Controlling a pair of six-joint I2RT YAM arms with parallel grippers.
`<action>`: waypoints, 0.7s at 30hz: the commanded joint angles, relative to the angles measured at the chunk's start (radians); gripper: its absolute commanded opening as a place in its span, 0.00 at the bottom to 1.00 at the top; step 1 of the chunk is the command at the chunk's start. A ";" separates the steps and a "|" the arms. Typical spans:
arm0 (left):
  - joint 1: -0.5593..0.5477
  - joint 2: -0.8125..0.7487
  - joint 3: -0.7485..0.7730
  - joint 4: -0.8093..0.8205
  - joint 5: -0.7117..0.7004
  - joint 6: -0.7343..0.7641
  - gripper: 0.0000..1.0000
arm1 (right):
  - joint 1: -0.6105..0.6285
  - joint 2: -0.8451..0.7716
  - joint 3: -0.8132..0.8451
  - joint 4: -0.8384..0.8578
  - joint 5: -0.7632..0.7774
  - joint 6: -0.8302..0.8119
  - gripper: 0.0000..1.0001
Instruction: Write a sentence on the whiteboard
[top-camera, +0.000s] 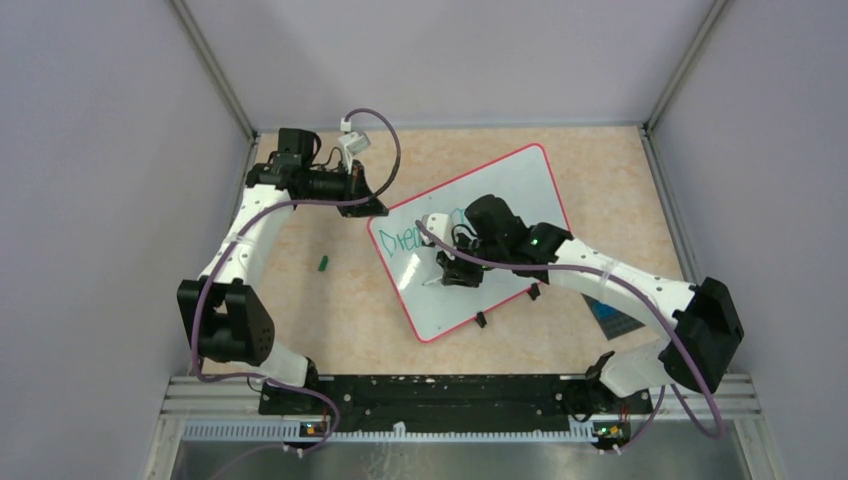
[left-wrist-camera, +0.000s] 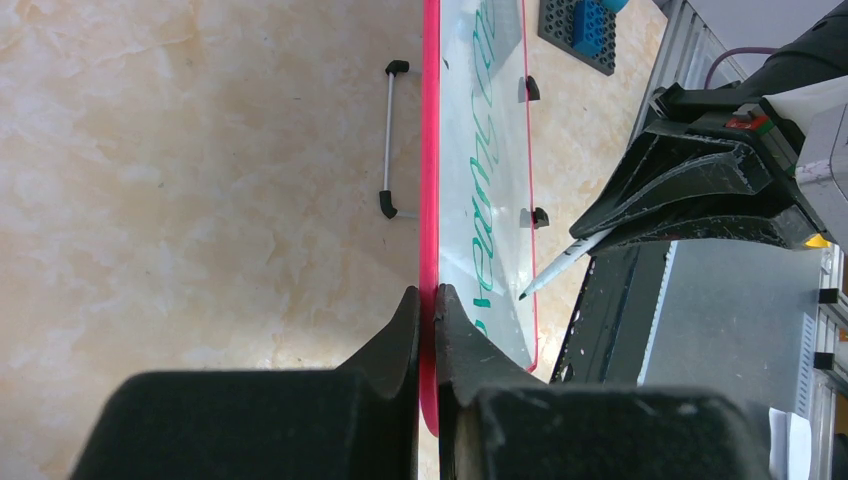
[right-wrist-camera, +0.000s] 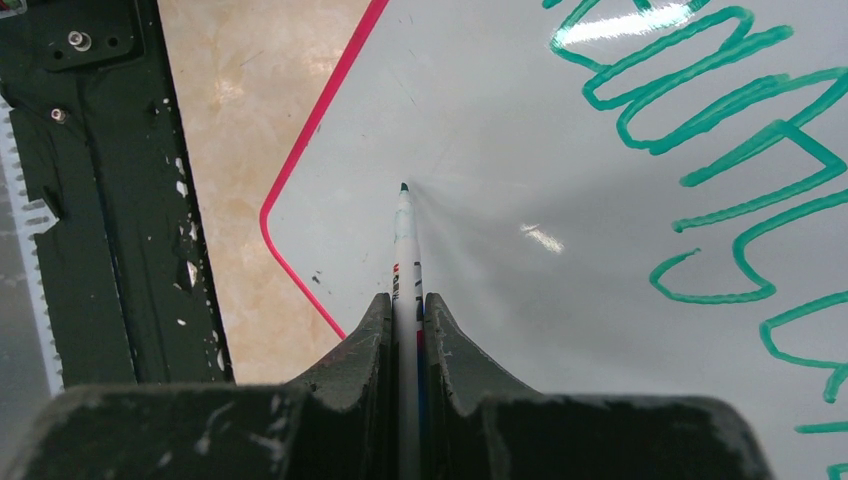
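Observation:
The whiteboard (top-camera: 520, 180), white with a thin red rim, lies tilted on the tan table and bears green writing (top-camera: 412, 240) near its left end. My left gripper (top-camera: 372, 205) is shut on the board's far left rim; in the left wrist view the gripper (left-wrist-camera: 433, 292) pinches the red rim (left-wrist-camera: 430, 150). My right gripper (top-camera: 450, 272) is over the board, shut on a white marker (right-wrist-camera: 405, 240). In the right wrist view the gripper (right-wrist-camera: 405, 298) points the marker's green tip at blank whiteboard (right-wrist-camera: 560, 260) left of the writing (right-wrist-camera: 720, 120). I cannot tell whether the tip touches.
A small green cap (top-camera: 324, 263) lies on the table left of the board. A dark grey studded plate (top-camera: 612, 315) with a blue brick (left-wrist-camera: 590, 25) sits by the right arm. A black base rail (top-camera: 430, 395) runs along the near edge. Grey walls enclose the table.

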 joint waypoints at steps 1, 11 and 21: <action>-0.035 0.013 -0.024 -0.051 -0.041 0.027 0.00 | 0.012 0.004 -0.008 0.015 0.046 -0.020 0.00; -0.035 0.010 -0.030 -0.050 -0.046 0.028 0.00 | -0.050 -0.002 0.024 0.022 0.075 -0.001 0.00; -0.035 0.012 -0.030 -0.049 -0.049 0.028 0.00 | -0.063 0.002 0.031 0.027 0.088 0.006 0.00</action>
